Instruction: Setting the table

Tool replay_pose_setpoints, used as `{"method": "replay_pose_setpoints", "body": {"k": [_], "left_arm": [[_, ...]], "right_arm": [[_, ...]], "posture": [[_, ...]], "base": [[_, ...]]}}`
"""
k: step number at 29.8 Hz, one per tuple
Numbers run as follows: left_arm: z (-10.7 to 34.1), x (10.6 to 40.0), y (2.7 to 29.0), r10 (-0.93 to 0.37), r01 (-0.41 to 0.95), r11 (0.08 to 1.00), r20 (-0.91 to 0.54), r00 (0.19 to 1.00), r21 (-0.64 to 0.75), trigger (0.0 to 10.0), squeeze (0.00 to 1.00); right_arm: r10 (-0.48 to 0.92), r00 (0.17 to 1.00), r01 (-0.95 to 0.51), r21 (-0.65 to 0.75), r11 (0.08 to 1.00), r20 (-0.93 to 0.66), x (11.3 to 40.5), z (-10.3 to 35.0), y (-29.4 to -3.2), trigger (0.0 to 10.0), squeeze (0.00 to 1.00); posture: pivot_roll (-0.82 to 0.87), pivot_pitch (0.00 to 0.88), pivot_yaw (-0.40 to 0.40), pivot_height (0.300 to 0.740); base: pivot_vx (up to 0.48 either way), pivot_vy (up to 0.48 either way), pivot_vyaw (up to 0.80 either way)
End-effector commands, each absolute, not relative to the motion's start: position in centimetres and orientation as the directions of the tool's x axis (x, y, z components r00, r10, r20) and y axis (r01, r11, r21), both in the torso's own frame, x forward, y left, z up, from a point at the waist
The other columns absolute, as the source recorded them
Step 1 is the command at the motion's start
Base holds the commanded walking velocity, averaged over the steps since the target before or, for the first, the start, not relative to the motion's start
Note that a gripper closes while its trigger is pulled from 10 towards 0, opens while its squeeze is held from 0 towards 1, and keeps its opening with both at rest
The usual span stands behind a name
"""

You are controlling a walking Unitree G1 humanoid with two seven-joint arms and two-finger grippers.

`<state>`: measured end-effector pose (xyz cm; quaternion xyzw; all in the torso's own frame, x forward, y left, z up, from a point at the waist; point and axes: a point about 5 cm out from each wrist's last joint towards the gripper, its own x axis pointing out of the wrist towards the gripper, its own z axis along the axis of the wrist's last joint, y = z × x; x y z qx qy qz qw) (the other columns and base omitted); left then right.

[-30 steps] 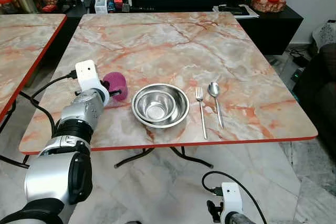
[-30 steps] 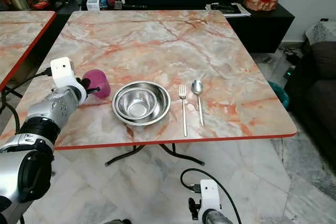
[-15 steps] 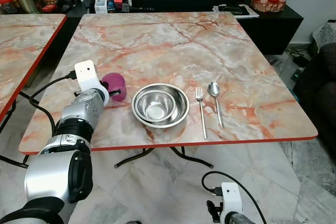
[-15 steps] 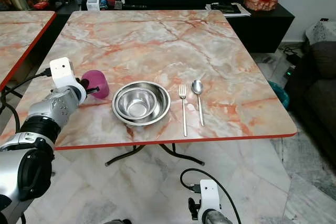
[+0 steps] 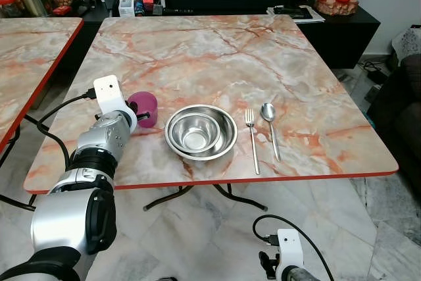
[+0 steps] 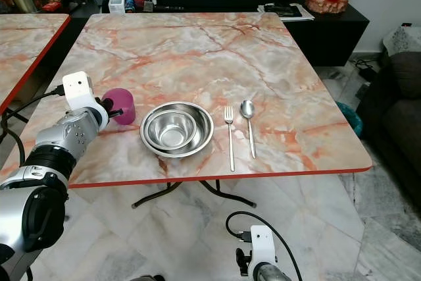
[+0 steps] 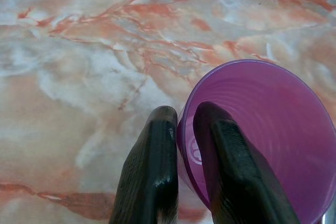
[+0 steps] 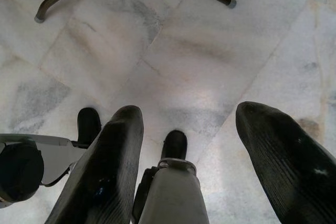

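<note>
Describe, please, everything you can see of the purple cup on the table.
The purple cup is a small tumbler of what looks like translucent plastic, plain, with faint rings inside and nothing visible in it. It stands upright, mouth up, on the marble-patterned table, near the front left corner, just left of the steel bowls and apart from them. The left gripper pinches its rim, one black finger inside the wall and one outside.

No legible text, labels or nos. anywhere.
Purple cup [image 7: 273, 129] pinched at the rim in the left claw [image 7: 184, 129] is plain; small jars and boxes [image 5: 125, 1] on the shelf well beyond the claw carry print too small to read.
</note>
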<state>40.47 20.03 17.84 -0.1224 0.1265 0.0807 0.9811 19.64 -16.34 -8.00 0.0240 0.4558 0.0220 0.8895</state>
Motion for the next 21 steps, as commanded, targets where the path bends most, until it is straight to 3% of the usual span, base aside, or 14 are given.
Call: {"method": "replay_pose_setpoints", "body": {"k": [1, 7, 8, 13, 14, 19, 21], "left_arm": [[18.8, 40.8, 19.8, 0.121, -0.177, 0.955, -0.232, 0.965, -0.238, 10.0, 0.0], [19.6, 40.9, 19.9, 0.132, -0.177, 0.949, -0.183, 0.974, -0.26, 10.0, 0.0], [19.5, 40.9, 19.9, 0.129, -0.175, 0.949, -0.184, 0.974, -0.261, 10.0, 1.0], [19.4, 40.9, 19.7, 0.116, -0.162, 0.953, -0.185, 0.976, -0.257, 10.0, 1.0], [19.4, 40.9, 19.7, 0.115, -0.161, 0.953, -0.184, 0.976, -0.256, 10.0, 0.0], [19.4, 40.9, 19.6, 0.116, -0.16, 0.954, -0.178, 0.977, -0.255, 10.0, 0.0], [21.8, 41.0, 19.6, 0.116, -0.117, 0.961, -0.022, 0.993, -0.25, 10.0, 0.0]], "right_arm": [[0.057, 0.579, -0.002, 0.068, 0.998, -0.813, 19.4, -8.1, -16.4, 10.0, 0.0], [0.054, 0.576, -0.002, 0.064, 0.998, -0.815, 19.3, -8.2, -16.5, 10.0, 0.0], [0.053, 0.576, -0.002, 0.064, 0.998, -0.816, 19.3, -8.2, -16.6, 10.0, 0.0], [0.053, 0.576, -0.002, 0.064, 0.998, -0.816, 19.3, -8.2, -16.6, 10.0, 0.0], [0.054, 0.576, -0.002, 0.064, 0.998, -0.816, 19.3, -8.2, -16.6, 10.0, 0.0], [0.054, 0.576, -0.003, 0.064, 0.998, -0.816, 19.3, -8.2, -16.5, 10.0, 0.0], [0.054, 0.578, -0.004, 0.063, 0.998, -0.814, 19.4, -8.1, -16.6, 10.0, 0.0]], "posture": [[0.12, 0.071, -0.02, 0.74], [0.12, 0.072, -0.022, 0.74], [0.12, 0.071, -0.023, 0.74], [0.12, 0.071, -0.023, 0.74], [0.12, 0.071, -0.023, 0.74], [0.12, 0.072, -0.023, 0.74], [0.12, 0.069, -0.027, 0.74]], "base": [[0.0, 0.0, 0.0], [0.0, 0.0, 0.0], [0.0, 0.0, 0.0], [0.0, 0.0, 0.0], [0.0, 0.0, 0.0], [0.0, 0.0, 0.0], [0.0, 0.0, 0.0]]}}
